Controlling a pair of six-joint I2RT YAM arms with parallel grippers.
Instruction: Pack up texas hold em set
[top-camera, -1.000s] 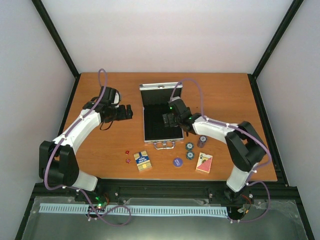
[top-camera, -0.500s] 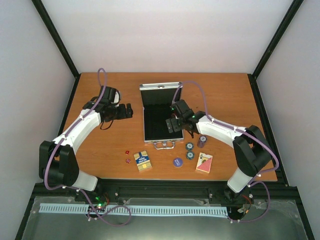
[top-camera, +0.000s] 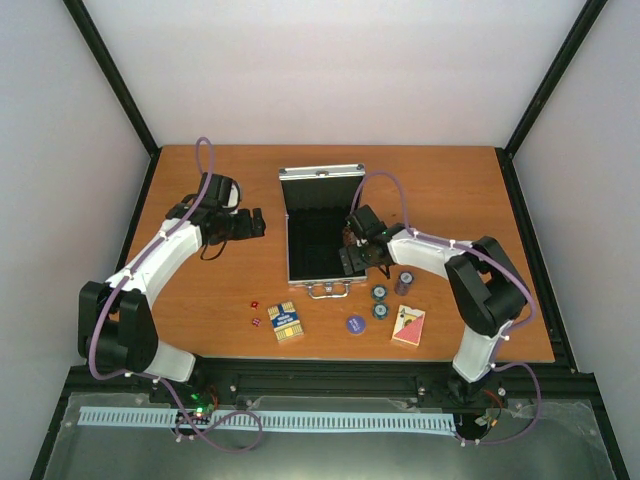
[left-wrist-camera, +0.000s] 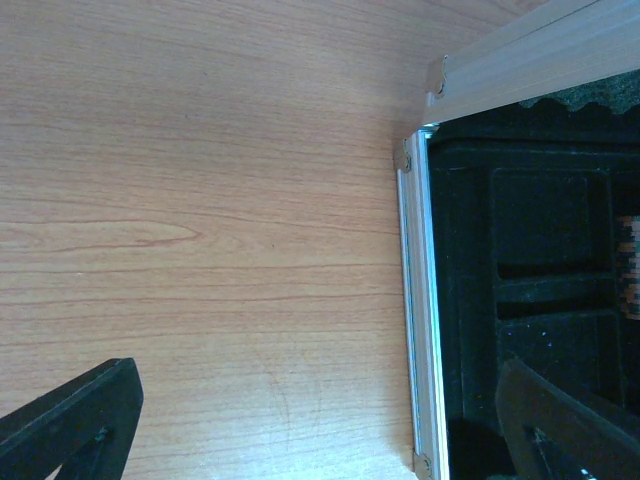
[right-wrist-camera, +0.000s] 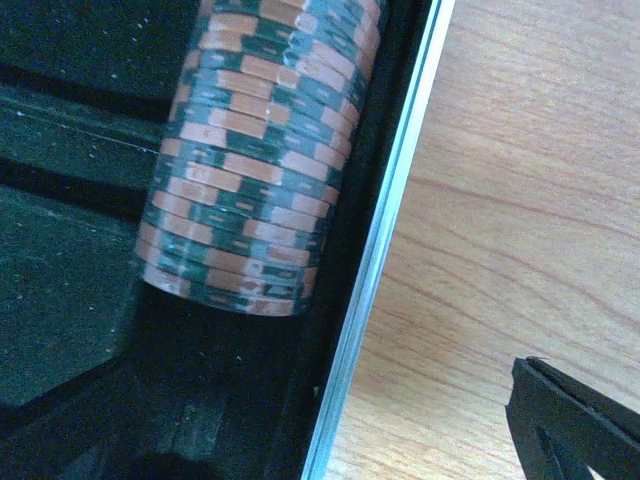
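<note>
The silver case (top-camera: 320, 235) lies open mid-table, its lid upright at the back and its lining black. My right gripper (top-camera: 355, 262) hangs open and empty over the case's right rim (right-wrist-camera: 375, 270). A row of orange-green chips (right-wrist-camera: 255, 160) lies in a slot just inside that rim. My left gripper (top-camera: 258, 222) is open and empty over bare table left of the case rim (left-wrist-camera: 418, 330). In front of the case lie three short chip stacks (top-camera: 380, 293), the blue disc (top-camera: 355, 324), the blue-yellow deck (top-camera: 285, 321), the red deck (top-camera: 408, 326) and two red dice (top-camera: 254, 304).
The wooden table (top-camera: 200, 300) is framed by black rails and white walls. The loose pieces sit in a band between the case's handle (top-camera: 328, 291) and the table's near edge.
My right gripper has drawn back from the middle of the case toward its near right rim, and the arm has folded closer. The left arm has not moved.
</note>
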